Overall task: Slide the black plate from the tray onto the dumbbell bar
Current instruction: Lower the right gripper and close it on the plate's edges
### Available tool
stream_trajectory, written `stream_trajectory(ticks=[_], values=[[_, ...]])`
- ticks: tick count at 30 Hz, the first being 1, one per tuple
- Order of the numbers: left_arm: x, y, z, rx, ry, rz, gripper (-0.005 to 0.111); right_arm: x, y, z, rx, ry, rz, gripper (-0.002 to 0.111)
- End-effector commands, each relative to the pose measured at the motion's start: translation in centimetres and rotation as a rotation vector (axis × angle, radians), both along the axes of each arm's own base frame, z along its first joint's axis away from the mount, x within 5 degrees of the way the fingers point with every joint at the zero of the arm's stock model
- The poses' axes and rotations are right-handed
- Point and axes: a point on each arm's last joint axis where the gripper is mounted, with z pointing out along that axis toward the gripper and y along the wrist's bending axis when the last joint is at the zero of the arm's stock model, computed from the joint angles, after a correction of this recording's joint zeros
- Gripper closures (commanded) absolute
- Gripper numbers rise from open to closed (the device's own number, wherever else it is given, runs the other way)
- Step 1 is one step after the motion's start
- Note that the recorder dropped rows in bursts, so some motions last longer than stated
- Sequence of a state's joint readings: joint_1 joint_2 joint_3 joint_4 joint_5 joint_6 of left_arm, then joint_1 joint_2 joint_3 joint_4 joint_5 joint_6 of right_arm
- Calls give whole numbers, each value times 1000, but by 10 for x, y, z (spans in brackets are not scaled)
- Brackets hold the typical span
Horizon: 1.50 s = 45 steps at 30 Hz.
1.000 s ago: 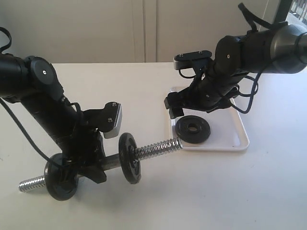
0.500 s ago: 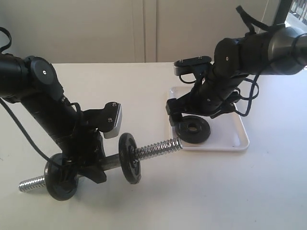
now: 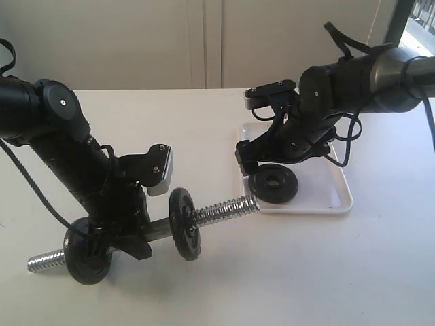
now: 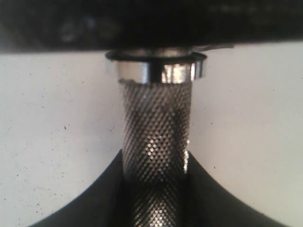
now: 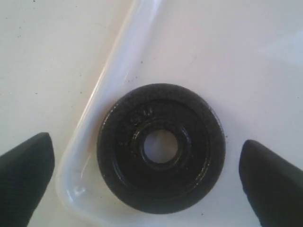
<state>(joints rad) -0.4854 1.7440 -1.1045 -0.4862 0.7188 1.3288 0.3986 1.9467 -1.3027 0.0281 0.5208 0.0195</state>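
Straddles black plate [image 5: 118, 142], flat in tray [image 5: 109, 80] corner straight beneath, with right pincer [image 5: 147, 161] spread wide; grips dumbbell bar [image 4: 156, 123] in left pincer [image 4: 154, 194].

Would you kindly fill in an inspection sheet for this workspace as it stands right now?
Surface: white table, no spills seen, but small dark specks.
Job's things: black plate lies flat in the white tray, near one corner. The dumbbell bar carries two black discs, and its threaded end points at the tray.
Clutter: nothing seen.
Grippers: left pincer is shut on the dumbbell bar's middle. Right pincer is open, fingers on either side of the black plate, not touching it.
Cables: black cables loop beside the right arm; another trails from the left arm.
Surroundings: pale wall panels behind the table.
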Motion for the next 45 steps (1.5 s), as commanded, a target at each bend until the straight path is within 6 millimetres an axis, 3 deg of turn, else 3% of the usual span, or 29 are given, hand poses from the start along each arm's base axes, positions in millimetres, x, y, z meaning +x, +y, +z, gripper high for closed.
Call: stream_trajectory(ticks=[1,5,11,33,41,45], values=[[-7,-8,28,-120,25,28,107,5,-8,2,-18,-29,-19,3],[-7,-8,28,-120,25,28,107,7,-9,-2,-18,-27,-22,3],[-7,-8,28,-120,25,28,107,8,-8,-26,-35,39,-28,3],[-8,-8,28,-120,28,26,107,11,-7,-26,-33,6,-15,3],[-8,-8,28,-120,28,26,107,9,-5,-53,-70,80,3,3],[-8,-8,28,-123,30,28,107,11,-3,-55,-64,64,7,3]])
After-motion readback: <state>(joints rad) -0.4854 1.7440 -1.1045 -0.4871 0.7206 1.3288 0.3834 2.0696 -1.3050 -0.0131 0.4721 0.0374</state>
